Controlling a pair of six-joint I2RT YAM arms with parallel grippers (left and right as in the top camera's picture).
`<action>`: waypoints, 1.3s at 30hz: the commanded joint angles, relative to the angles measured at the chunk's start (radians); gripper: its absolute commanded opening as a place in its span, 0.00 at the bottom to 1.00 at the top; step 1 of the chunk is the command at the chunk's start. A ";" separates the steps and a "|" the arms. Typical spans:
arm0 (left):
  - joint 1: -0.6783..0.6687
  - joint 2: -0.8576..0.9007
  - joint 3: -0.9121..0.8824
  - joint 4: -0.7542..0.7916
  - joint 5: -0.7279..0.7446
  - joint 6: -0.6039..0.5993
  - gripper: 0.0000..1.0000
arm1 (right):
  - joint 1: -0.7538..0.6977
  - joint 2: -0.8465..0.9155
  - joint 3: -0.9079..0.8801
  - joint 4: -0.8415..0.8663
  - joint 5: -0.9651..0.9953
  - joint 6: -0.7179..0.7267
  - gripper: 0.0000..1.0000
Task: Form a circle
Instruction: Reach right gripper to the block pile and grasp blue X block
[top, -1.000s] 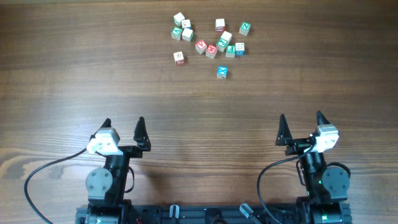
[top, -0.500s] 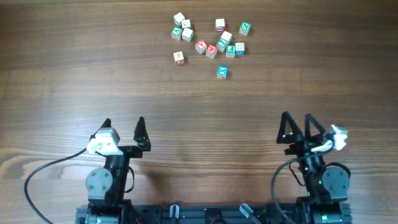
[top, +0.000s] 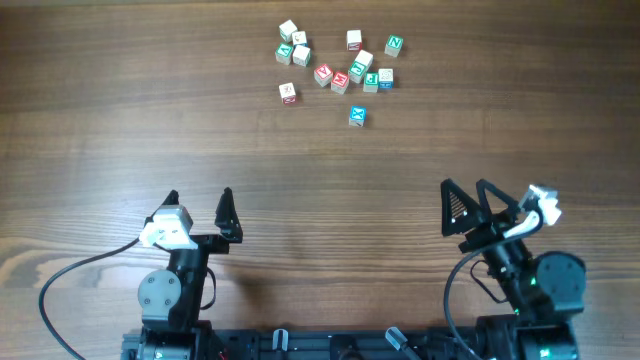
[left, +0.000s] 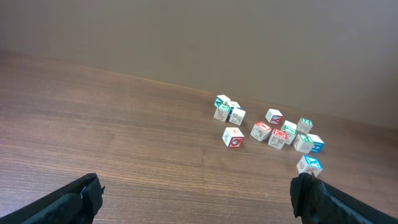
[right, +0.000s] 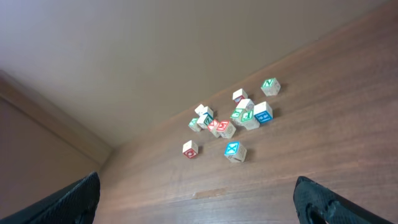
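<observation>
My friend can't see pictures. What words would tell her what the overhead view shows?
A loose scatter of small wooden letter cubes sits at the far side of a brown wooden table, not in a circle yet. Near the bottom edge are two robot arms, the left claw and right claw both open and empty.

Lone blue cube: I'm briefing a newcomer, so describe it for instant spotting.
Look at the far side of the wooden table, where a scatter of small letter cubes lies. The blue-marked cube sits just outside that scatter, on its side toward the table's middle. It touches no other cube and its top is marked bright blue.
</observation>
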 joint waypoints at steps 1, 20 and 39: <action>0.001 -0.008 -0.008 -0.001 0.015 0.020 1.00 | 0.005 0.171 0.116 -0.027 -0.049 -0.044 1.00; 0.001 -0.008 -0.008 -0.001 0.015 0.020 1.00 | 0.005 0.686 0.679 -0.348 -0.088 -0.228 1.00; 0.001 -0.008 -0.008 -0.001 0.015 0.020 1.00 | 0.203 1.255 1.113 -0.458 0.075 -0.407 1.00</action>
